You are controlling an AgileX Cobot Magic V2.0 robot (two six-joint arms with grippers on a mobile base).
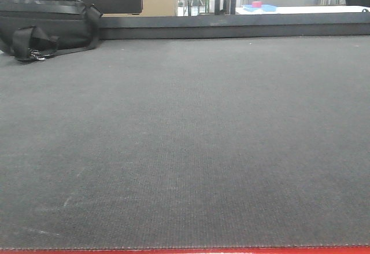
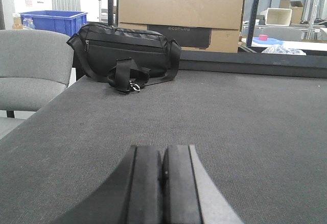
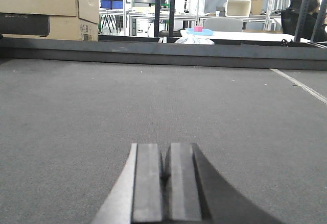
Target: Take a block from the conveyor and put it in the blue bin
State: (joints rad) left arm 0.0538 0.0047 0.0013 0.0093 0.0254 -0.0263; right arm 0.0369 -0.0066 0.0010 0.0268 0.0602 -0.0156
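Left gripper (image 2: 162,155), fingers pressed together, hangs low over the conveyor (image 2: 230,117). Blue bin (image 2: 51,21) sits at ten o'clock beyond its edge, black bag (image 2: 125,55) at eleven on it. Right gripper (image 3: 164,155), also pressed together, hangs over the same conveyor.

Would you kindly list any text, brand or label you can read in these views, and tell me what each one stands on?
"ECOFLOW": faint lettering on the black band of the cardboard box behind the conveyor.
Small printed marks on that box's side in the right wrist view: too small to read.
Black bag: no readable text.
Nothing else is legible.
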